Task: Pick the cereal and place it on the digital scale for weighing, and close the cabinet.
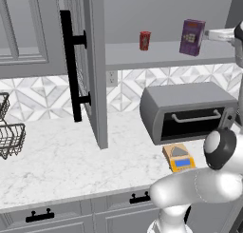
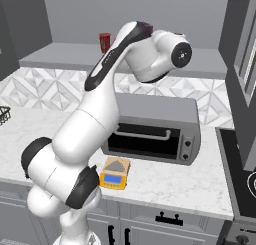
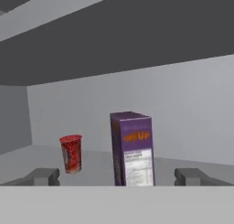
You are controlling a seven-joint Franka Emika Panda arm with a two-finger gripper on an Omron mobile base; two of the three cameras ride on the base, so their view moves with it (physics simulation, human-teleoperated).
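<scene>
With its hand [image 3: 117,176] spread wide and empty, the robot was lining up on the cereal [image 3: 131,148] standing upright on the cabinet [image 1: 90,65] shelf, needing next to advance and close around it.

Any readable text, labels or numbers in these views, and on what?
None can be read.
Cereal: orange logo and white panel of print, too blurred.
Red can: speckled pattern, no legible text.
Scale: blue display, no digits visible.
</scene>
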